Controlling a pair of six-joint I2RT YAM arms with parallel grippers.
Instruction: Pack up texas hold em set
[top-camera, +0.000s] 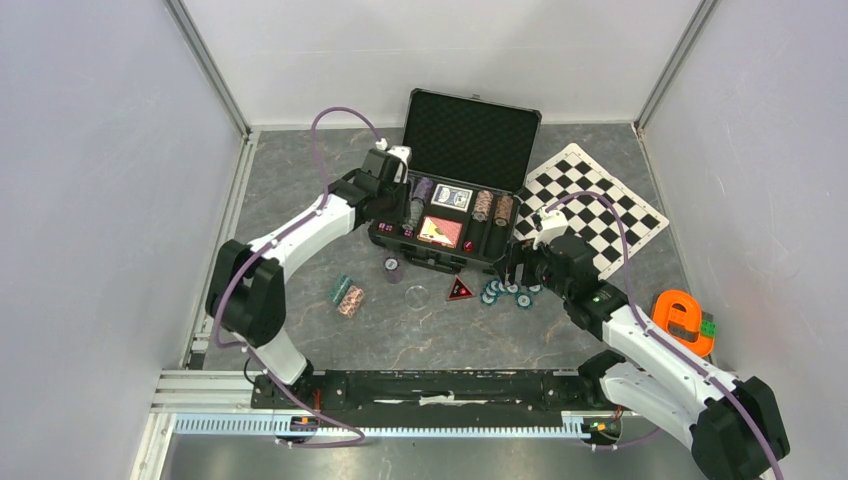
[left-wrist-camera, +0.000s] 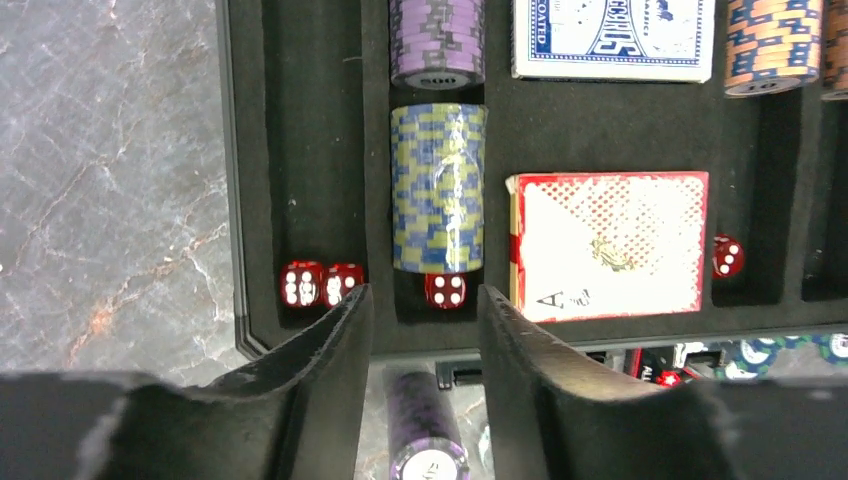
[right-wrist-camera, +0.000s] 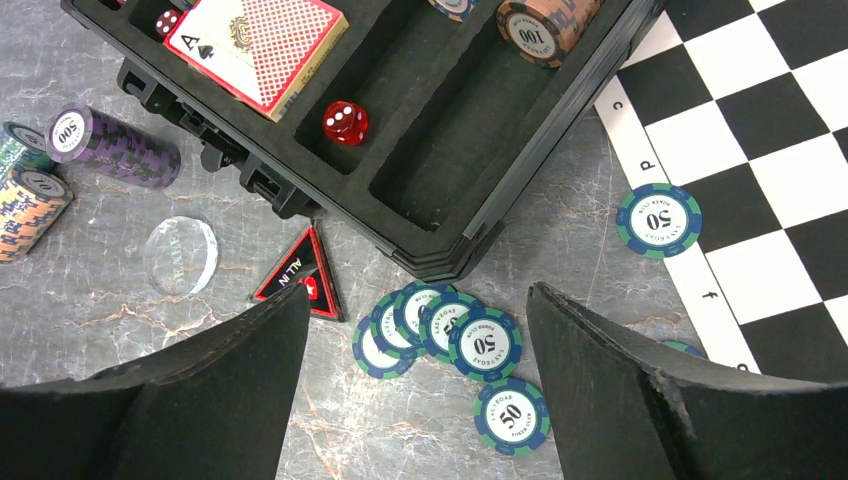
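The black case (top-camera: 392, 243) lies open, lid up. In it are a blue-and-yellow chip stack (left-wrist-camera: 438, 188), a purple stack (left-wrist-camera: 437, 40), brown stacks (left-wrist-camera: 770, 45), a blue deck (left-wrist-camera: 612, 35), a red deck (left-wrist-camera: 610, 245) and red dice (left-wrist-camera: 445, 290). My left gripper (left-wrist-camera: 425, 295) is open and empty over the case's near left edge (top-camera: 392, 195). A purple stack (left-wrist-camera: 425, 430) lies on the table below it. My right gripper (right-wrist-camera: 420, 290) is open and empty above several loose teal chips (right-wrist-camera: 485, 345) at the case's near right corner (top-camera: 512, 268).
The chequered mat (top-camera: 600, 205) lies right of the case with one teal chip (right-wrist-camera: 658, 220) at its edge. A red-and-black triangle marker (top-camera: 459, 290), a clear disc (top-camera: 415, 295) and two short chip stacks (top-camera: 346, 295) lie in front. An orange e-shaped piece (top-camera: 683, 320) sits far right.
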